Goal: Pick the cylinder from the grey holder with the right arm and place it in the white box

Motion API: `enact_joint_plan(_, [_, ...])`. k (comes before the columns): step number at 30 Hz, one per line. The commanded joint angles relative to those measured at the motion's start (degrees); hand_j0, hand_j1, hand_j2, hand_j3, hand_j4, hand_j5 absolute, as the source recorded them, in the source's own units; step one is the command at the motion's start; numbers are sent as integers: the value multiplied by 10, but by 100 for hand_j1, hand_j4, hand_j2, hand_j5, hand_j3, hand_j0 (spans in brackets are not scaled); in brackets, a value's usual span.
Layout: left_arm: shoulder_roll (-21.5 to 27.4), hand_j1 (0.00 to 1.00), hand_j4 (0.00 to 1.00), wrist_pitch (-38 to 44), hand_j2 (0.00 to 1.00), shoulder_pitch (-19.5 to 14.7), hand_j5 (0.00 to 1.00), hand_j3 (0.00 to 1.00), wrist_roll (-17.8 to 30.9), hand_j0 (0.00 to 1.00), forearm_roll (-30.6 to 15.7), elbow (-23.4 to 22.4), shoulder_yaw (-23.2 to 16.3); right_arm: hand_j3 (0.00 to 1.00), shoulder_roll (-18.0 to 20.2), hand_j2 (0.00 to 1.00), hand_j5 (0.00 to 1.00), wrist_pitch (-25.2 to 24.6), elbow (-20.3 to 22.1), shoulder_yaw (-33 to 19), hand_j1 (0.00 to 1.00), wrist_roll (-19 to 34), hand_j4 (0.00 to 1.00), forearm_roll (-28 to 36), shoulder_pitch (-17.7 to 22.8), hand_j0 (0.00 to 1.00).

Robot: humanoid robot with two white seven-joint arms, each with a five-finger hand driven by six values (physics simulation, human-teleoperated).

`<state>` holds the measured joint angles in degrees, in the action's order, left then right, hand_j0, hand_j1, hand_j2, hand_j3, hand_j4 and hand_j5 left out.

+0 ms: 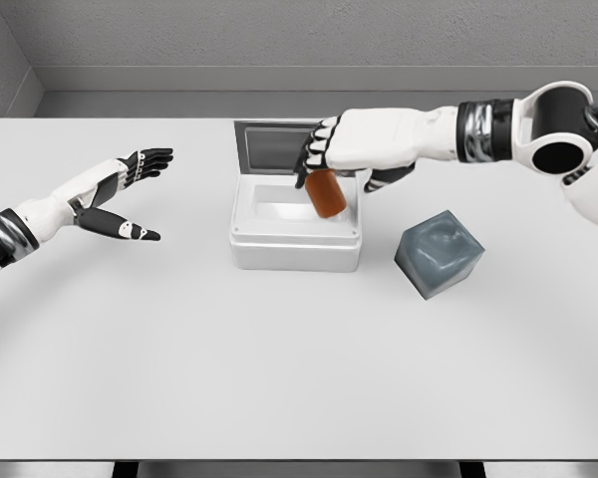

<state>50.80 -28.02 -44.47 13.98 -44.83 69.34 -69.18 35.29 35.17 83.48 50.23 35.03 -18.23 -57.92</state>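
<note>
Over the open white box [295, 237], the right hand [354, 144] has its fingers curled around the orange-brown cylinder [326, 192], which hangs tilted above the box's right side, well clear of the grey holder [440, 253]. The pick looks done; lowering and letting go remain. The left hand [125, 194] rests spread and empty at the left, and no writing or label shows anywhere.

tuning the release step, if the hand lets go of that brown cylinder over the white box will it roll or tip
The brown cylinder hangs tilted in the right hand, so it would probably land on an edge and tip over. Its round side suggests it could roll, though the walls of the white box should contain it. It looks rigid and keeps its shape in the grasp.
</note>
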Motion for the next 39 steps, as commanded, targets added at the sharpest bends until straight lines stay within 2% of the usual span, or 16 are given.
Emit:
enact_joint_plan(1, [0, 100, 100, 0, 100, 0, 100, 100, 0, 100, -3, 1, 1, 100, 29, 100, 100, -2, 23, -33, 100, 0, 100, 6, 2, 100])
enact_joint_plan(3, [0, 100, 100, 0, 100, 0, 100, 100, 0, 100, -3, 0, 1, 100, 42, 100, 100, -2, 24, -77, 100, 0, 100, 10, 11, 100])
enact_joint_plan(4, [0, 100, 100, 0, 100, 0, 100, 100, 0, 100, -3, 0, 1, 100, 61, 100, 100, -2, 24, -91, 100, 0, 100, 11, 18, 100])
enact_joint_plan(7, [1, 100, 100, 0, 100, 0, 100, 100, 0, 100, -3, 1, 1, 100, 134, 100, 100, -2, 20, -189, 100, 0, 100, 16, 78, 100])
enact_joint_plan(8, [0, 100, 100, 0, 100, 0, 100, 100, 0, 100, -3, 0, 1, 100, 159, 100, 100, -2, 18, -205, 100, 0, 100, 16, 98, 100])
enact_joint_plan(10, [0, 100, 100, 0, 100, 0, 100, 100, 0, 100, -3, 0, 1, 100, 185, 100, 100, -2, 12, -232, 100, 0, 100, 16, 140, 100])
enact_joint_plan(13, [-4, 100, 100, 2, 100, -11, 100, 100, 3, 100, -25, 2, 5, 100, 185, 100, 100, -2, 3, -236, 100, 0, 100, 16, 160, 100])
enact_joint_plan(14, [-24, 100, 100, 8, 100, -26, 100, 100, 3, 100, -26, 0, 12, 100, 185, 100, 100, -2, 3, -236, 100, 0, 100, 16, 160, 100])
enact_joint_plan(16, [-30, 100, 100, 7, 100, -37, 100, 100, 3, 100, -35, 2, 17, 100, 185, 100, 100, -2, 2, -236, 100, 0, 100, 16, 160, 100])
enact_joint_plan(20, [-65, 100, 100, 29, 100, -54, 100, 100, 0, 100, -32, -3, 19, 100, 185, 100, 100, -2, 2, -236, 100, 0, 100, 15, 166, 100])
enact_joint_plan(25, [-117, 100, 100, 61, 100, -55, 100, 100, -1, 100, 17, -19, 28, 100, 183, 100, 100, -2, 3, -232, 100, 0, 100, 15, 168, 100])
enact_joint_plan(28, [-136, 100, 100, 80, 100, -64, 100, 100, -3, 100, 18, -46, 40, 100, 184, 100, 100, -2, 3, -233, 100, 0, 100, 15, 168, 100])
enact_joint_plan(29, [-141, 100, 100, 82, 100, -69, 100, 100, -3, 100, 14, -52, 55, 100, 184, 100, 100, -2, 3, -232, 100, 0, 100, 15, 168, 100])
enact_joint_plan(31, [-145, 100, 100, 114, 100, -69, 100, 100, -3, 100, 14, -51, 84, 100, 185, 100, 100, -2, 2, -232, 100, 0, 100, 16, 168, 100])
enact_joint_plan(36, [-163, 100, 100, 118, 100, -70, 100, 100, 2, 100, 19, -43, 84, 100, 184, 100, 100, -2, 0, -235, 100, 0, 100, 16, 172, 100])
enact_joint_plan(39, [-159, 100, 100, 116, 100, -69, 100, 100, 3, 100, 20, -9, 79, 100, 184, 100, 100, -2, 0, -240, 100, 0, 100, 16, 173, 100])
